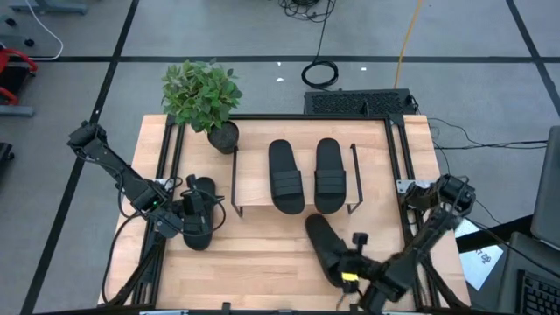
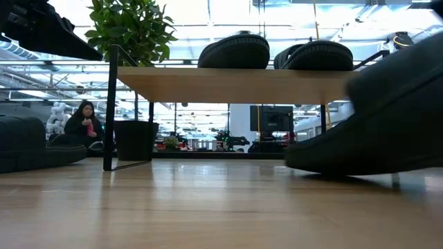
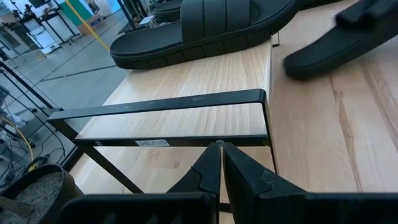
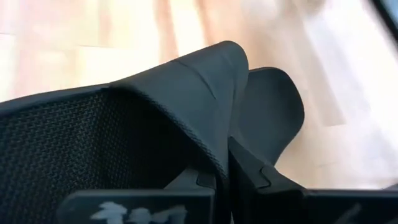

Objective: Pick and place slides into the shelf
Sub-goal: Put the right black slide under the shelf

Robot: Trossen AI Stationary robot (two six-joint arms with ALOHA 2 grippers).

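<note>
Shelf (image 1: 297, 179): low light-wood board on thin black wire legs, mid-tabletop, just in front of a potted plant (image 1: 203, 94). Two slides (image 1: 285, 176) (image 1: 330, 174) on it, side by side, parallel, flat on their soles. All black, wide ribbed strap, elongated oval sole, lugged tread along the edge in the left wrist view.

Third slide (image 1: 324, 245) on the tabletop (image 1: 262, 254) just in front of the shelf's right half, lying diagonal. Right pincer (image 1: 350, 278) at its near end, clamped on the strap: in the right wrist view, fingers (image 4: 252, 177) pinched together with the strap edge between them, textured lining filling the foreground. Low view: its sole tilted, one end off the wood.

Fourth slide (image 1: 199, 213) left of the shelf, near the tabletop's left edge, partly under the left arm. Left pincer (image 1: 179, 219) beside it, fingers together on nothing, pointing toward the shelf's wire end frame (image 3: 168, 112).

Hard to read:
- Fourth slide mostly masked by arm and cables from above; strap detail not visible, contact with the left pincer unclear.
- Low view: third slide cut off at the frame's right edge; shelf slides seen only as rounded tops over the board.
- Right wrist view: motion-blurred tabletop, slide outline cropped.
- Person (image 2: 83, 124) seated far in the room behind, small, no detail.
</note>
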